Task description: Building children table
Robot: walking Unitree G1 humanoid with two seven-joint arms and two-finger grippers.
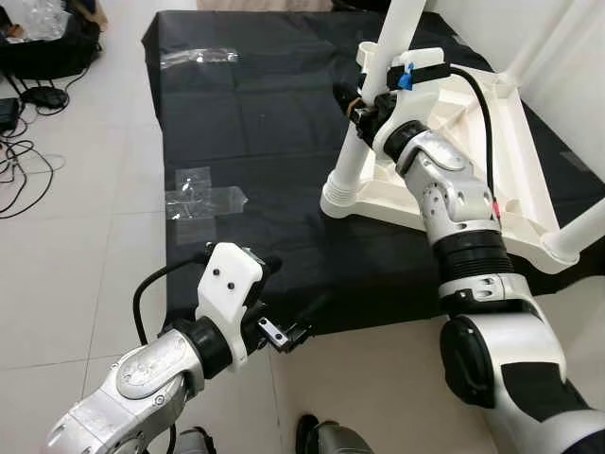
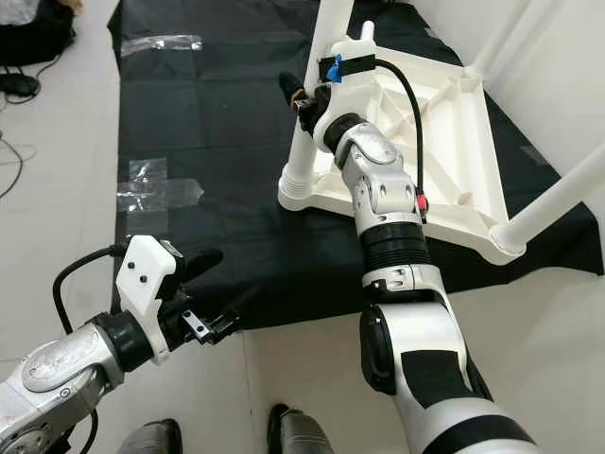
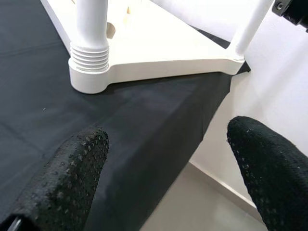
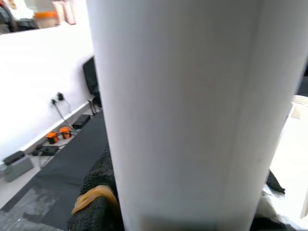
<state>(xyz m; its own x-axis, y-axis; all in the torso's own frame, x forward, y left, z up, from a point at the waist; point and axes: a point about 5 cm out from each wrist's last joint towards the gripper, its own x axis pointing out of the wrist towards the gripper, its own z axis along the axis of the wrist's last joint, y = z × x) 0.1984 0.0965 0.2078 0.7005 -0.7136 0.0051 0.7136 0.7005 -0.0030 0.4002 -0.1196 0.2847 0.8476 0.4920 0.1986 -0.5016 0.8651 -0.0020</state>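
at seven o'clock, the left gripper (image 1: 293, 322) hovers with fingers spread wide and empty over the black mat's (image 1: 246, 123) near edge. toward one o'clock, the upturned white table (image 1: 492, 161) lies on the mat, where the right gripper (image 1: 354, 99) clasps its near leg (image 1: 364, 142). likely seating that leg; next, twisting it tight.

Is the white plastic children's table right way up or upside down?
Upside down: the white plastic table top lies underside up on the black cloth, its white legs pointing upward.

Head stereo pair looks down on black mat (image 1: 246, 123); wrist cameras close to table leg (image 4: 192, 110).
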